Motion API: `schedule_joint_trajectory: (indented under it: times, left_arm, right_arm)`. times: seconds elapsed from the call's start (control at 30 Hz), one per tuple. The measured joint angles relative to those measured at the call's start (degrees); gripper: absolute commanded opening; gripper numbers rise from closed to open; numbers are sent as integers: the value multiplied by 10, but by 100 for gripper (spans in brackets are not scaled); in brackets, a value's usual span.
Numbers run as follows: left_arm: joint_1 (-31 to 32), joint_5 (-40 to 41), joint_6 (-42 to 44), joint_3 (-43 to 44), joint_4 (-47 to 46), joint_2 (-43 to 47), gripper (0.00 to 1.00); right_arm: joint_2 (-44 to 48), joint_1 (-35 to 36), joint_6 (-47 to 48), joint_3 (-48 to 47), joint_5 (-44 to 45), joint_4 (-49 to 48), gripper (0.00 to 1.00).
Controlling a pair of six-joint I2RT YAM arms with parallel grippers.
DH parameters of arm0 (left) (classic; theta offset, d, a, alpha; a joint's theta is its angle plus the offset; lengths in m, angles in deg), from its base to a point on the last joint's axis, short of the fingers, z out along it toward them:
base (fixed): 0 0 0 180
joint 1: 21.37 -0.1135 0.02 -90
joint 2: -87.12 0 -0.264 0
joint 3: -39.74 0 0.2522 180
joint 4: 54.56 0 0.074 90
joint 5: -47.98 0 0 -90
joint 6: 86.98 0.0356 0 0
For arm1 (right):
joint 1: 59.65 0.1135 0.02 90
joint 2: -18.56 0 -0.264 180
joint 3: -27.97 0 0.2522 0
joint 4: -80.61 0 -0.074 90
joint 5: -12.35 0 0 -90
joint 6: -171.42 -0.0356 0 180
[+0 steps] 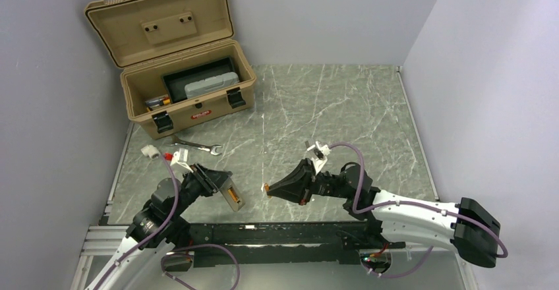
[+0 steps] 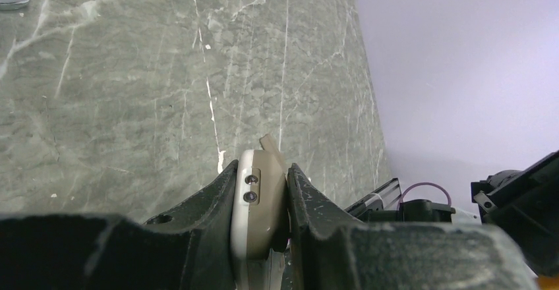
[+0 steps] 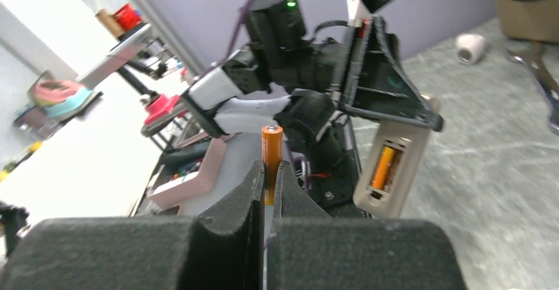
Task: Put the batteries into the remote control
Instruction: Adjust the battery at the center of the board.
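Near the front edge of the counter [image 1: 329, 105], the left gripper [image 1: 217, 182] is closed firmly on one end of the remote control [image 3: 394, 171]. It holds the remote clear of the surface with its open back turned toward the other arm. That pose makes sense: it presents the battery recess as a target. One battery [image 3: 383, 167] already sits in the recess, and the space beside it looks empty.

Facing it, near but not touching, the right gripper [image 1: 272, 188] is pinched tight on the lower part of a second battery [image 3: 271, 148]. Its orange tip sticks out beyond the fingertips, a grip that leaves the free end able to enter the recess first. I judge the next move calls for lining that cylinder up with the empty slot; a slight skew could jam it.

The counter is green-grey and stone-patterned with pale veins, boxed in by plain lavender-grey walls. At its far left an open tan toolbox [image 1: 198, 111] holds a grey case [image 1: 211, 86] in a black tray. A wrench [image 1: 196, 147] and a small white block [image 1: 150, 150] lie just in front of it.
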Motion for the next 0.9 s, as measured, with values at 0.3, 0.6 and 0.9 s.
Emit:
schedule_joint_trajectory:
  times: [0.3,0.6,0.9]
  left_arm:
    - [0,-5,2,0,0,13,0]
    - [0,-17,4,1,-20,11,0]
    - [0,-31,6,3,-41,4,0]
  right_arm:
    - [-29,-3,32,-21,-147,-45,0]
    - [-19,-4,113,-87,-220,53,0]
    - [-9,-3,155,-104,-225,134,0]
